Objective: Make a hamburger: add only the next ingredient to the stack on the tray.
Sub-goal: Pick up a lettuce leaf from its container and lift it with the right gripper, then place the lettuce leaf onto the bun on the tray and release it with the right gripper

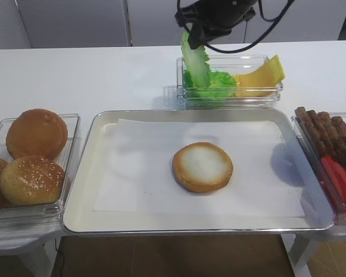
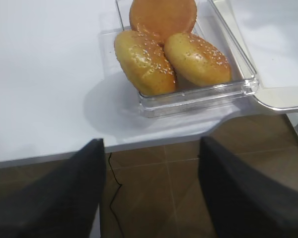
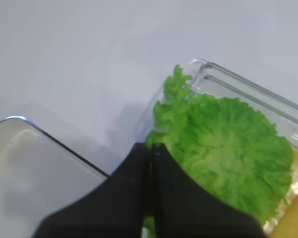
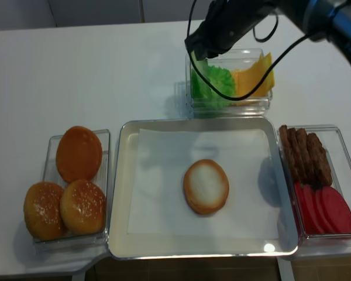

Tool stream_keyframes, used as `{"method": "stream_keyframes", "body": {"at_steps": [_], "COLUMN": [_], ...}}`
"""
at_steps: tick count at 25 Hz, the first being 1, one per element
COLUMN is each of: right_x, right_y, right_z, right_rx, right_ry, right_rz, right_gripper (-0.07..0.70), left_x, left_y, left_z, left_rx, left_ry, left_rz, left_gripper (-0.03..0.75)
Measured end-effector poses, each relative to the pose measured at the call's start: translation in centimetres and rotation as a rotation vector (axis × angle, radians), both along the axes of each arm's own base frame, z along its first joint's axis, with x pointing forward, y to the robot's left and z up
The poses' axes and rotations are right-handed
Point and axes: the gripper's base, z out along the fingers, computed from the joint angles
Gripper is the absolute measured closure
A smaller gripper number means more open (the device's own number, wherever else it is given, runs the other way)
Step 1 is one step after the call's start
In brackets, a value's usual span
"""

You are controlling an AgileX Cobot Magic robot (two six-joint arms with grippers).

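Note:
My right gripper (image 1: 194, 41) (image 4: 196, 54) is shut on the top edge of a frilly green lettuce leaf (image 1: 196, 62) (image 4: 202, 75). The leaf hangs down from it, with its lower end still in the clear container (image 1: 230, 98). In the right wrist view the black jaws (image 3: 153, 147) stand pressed together with green between them, and lettuce (image 3: 223, 148) spreads beyond the tips. The bun bottom (image 1: 203, 167) (image 4: 206, 186) lies cut face up on the paper in the metal tray (image 1: 89, 173). My left gripper (image 2: 151, 141) is open and holds nothing, over the floor just off the table's front edge.
Yellow cheese slices (image 1: 262, 75) share the lettuce container. Whole buns (image 1: 34, 156) (image 2: 169, 54) fill a clear box left of the tray. Brown patties (image 1: 326, 130) and red tomato slices (image 1: 343, 179) sit in a box on the right.

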Motion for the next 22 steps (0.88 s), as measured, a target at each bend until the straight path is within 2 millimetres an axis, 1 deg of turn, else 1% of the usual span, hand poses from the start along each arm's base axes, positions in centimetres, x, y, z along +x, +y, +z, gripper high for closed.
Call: {"method": "stream_keyframes", "body": {"at_steps": [7, 11, 14, 17, 19, 22], "right_x": [-3.1, -5.7, -7.9, -9.8, -10.8, -11.5], "right_y": [-1.2, -2.2, -3.0, -3.8, -4.2, -4.5], "right_z": [3.6, 4.6, 4.6, 3.8, 3.0, 1.4], "right_rx": [-0.027, -0.030, -0.039, -0.049, -0.057, -0.077], "right_ry": [0.053, 0.070, 0.094, 0.122, 0.142, 0.170], "right_rz": [0.008, 0.007, 0.005, 0.000, -0.004, 0.000], "right_gripper": [0.623, 0.623, 0.623, 0.623, 0.623, 0.623], "left_x": [0.0, 0.0, 0.0, 0.0, 0.0, 0.0], "left_y": [0.0, 0.0, 0.0, 0.0, 0.0, 0.0], "left_z": [0.0, 0.0, 0.0, 0.0, 0.0, 0.0], "left_rx": [0.000, 0.000, 0.000, 0.000, 0.000, 0.000], "left_ry": [0.000, 0.000, 0.000, 0.000, 0.000, 0.000], "left_rz": [0.000, 0.000, 0.000, 0.000, 0.000, 0.000], "left_gripper": [0.274, 0.274, 0.274, 0.274, 0.274, 0.274]}}
